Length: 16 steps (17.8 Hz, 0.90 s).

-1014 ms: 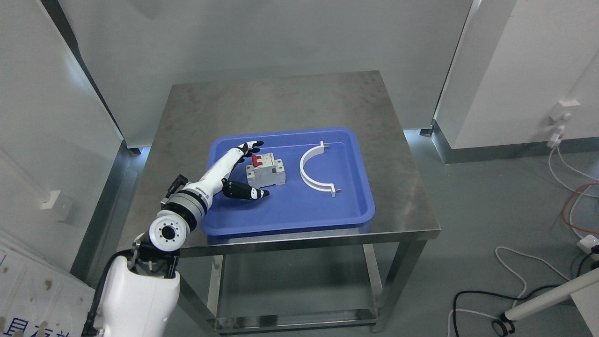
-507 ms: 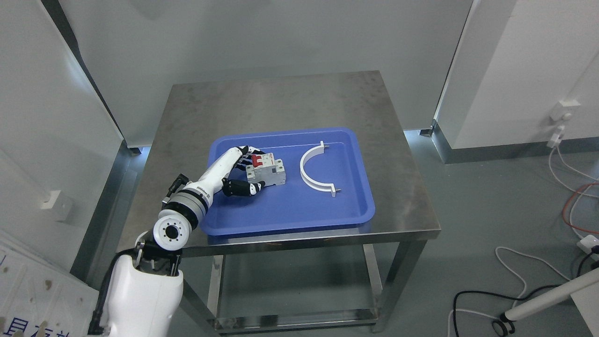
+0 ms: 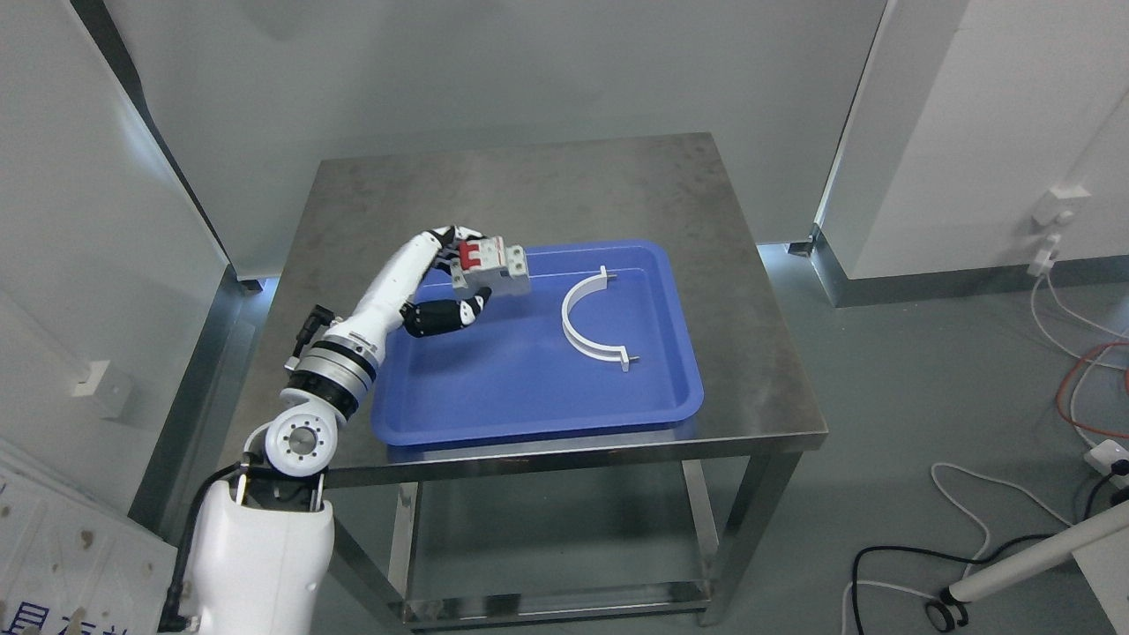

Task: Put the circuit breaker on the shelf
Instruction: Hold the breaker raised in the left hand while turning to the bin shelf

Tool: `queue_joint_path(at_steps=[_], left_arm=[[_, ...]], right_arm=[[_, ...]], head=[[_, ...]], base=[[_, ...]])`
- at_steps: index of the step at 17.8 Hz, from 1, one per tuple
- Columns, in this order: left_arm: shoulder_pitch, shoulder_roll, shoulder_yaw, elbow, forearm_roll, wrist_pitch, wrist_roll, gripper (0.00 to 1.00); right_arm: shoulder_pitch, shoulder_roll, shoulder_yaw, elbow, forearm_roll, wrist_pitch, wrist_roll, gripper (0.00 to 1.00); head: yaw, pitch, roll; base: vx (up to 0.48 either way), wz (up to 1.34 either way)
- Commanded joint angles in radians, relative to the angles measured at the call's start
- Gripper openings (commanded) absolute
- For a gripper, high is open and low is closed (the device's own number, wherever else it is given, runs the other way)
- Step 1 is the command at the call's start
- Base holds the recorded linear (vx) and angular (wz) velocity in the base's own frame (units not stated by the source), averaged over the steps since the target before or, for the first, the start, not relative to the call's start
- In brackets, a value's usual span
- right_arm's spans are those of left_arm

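Note:
The circuit breaker point(image 3: 491, 266), a grey block with red switches, hangs lifted above the far left part of the blue tray point(image 3: 529, 388). My left hand point(image 3: 459, 273) is shut on it, black and white fingers behind its top and the thumb under its near side. The white left arm rises from the lower left of the head view. The right arm does not show.
A white curved clamp point(image 3: 589, 321) lies in the tray's right half. The tray sits on a steel table point(image 3: 529, 190) with a lower shelf point(image 3: 547, 586) beneath. White walls stand left and right. Cables point(image 3: 970, 529) lie on the floor at the right.
The left hand closed on the circuit breaker and lifted it off the tray, up and slightly toward the far side. The camera shifted a little.

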Motion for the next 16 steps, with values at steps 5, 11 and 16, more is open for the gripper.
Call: queue_joint_path(at_steps=[5,11,16], left_arm=[[0.081,-0.005,0.168,-0.091,0.302,-0.169,0.182,0.21],[0.141,-0.005,0.150,-0.092,0.310,-0.294,0.273,0.21],[0.150,-0.005,0.151,-0.091,0.324,-0.292,0.295,0.21]], right_arm=[[0.000,-0.017,0.020,0.000,0.000,-0.106,-0.001,1.00],[0.000,-0.017,0.020,0.000,0.000,-0.104,-0.001,1.00],[0.000,-0.017,0.020,0.000,0.000,-0.104,-0.001,1.00]], head=[[0.0000,0.000,0.000],[0.0000,0.000,0.000],[0.0000,0.000,0.000]], base=[[0.008,-0.02],[-0.025,0.01],[-0.237,0.03]])
